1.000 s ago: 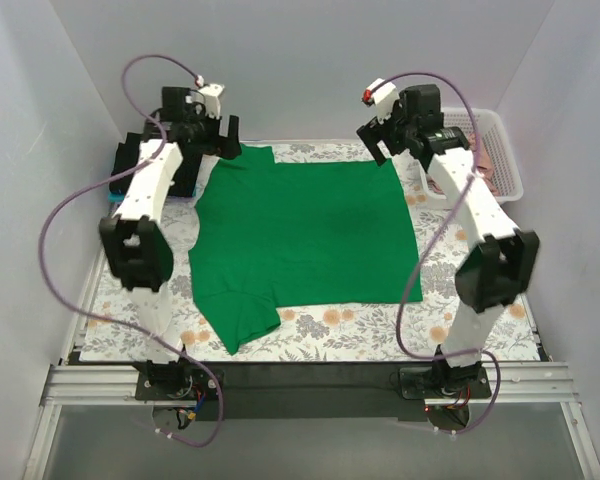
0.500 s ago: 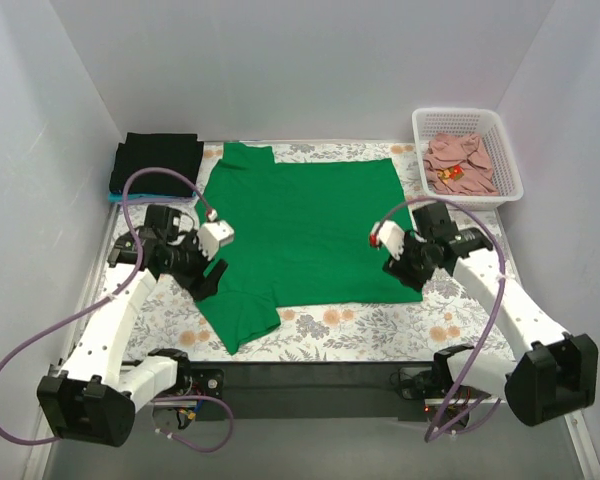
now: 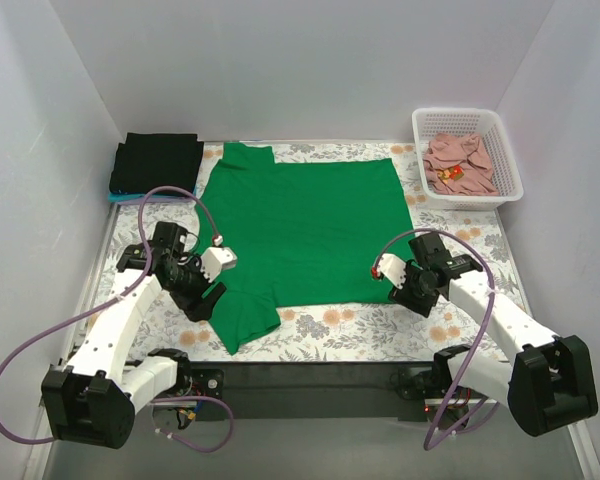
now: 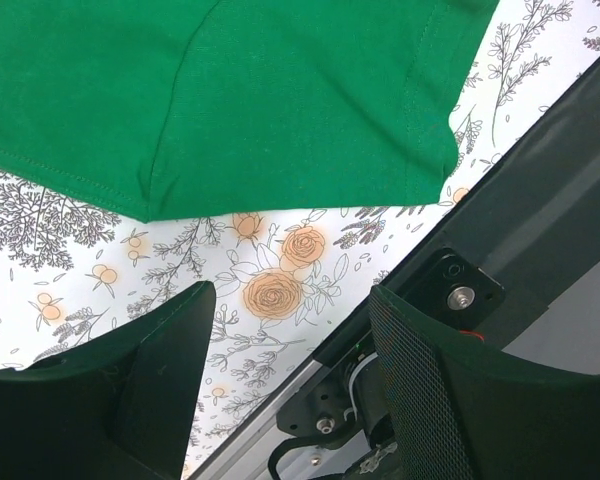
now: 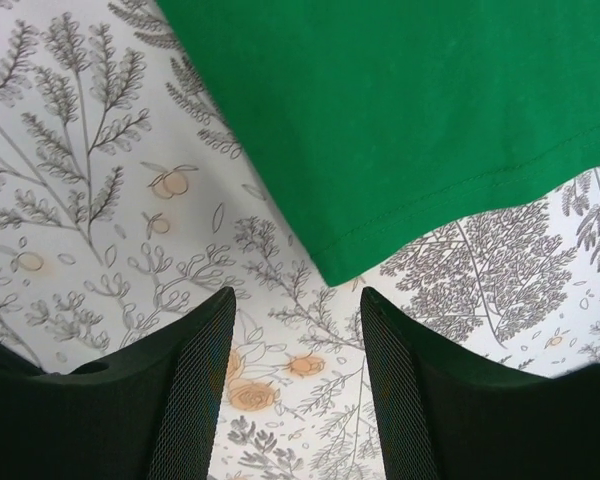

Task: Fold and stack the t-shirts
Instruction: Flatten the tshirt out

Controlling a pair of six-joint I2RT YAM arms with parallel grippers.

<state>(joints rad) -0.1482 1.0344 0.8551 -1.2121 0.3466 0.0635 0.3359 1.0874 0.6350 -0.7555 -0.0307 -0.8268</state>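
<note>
The table (image 3: 460, 330) is covered with a white cloth printed with grey sprigs and orange flowers, and a black rail (image 3: 310, 375) runs along its near edge. A green t-shirt (image 3: 305, 225) lies spread flat across the middle. Its hem faces the right edge, and one sleeve (image 3: 242, 320) reaches toward the near left. A folded black t-shirt (image 3: 158, 162) sits in the far left corner, with a sliver of light blue (image 3: 115, 197) under it. A white lattice basket (image 3: 468, 200) stands in the far right corner.
</note>
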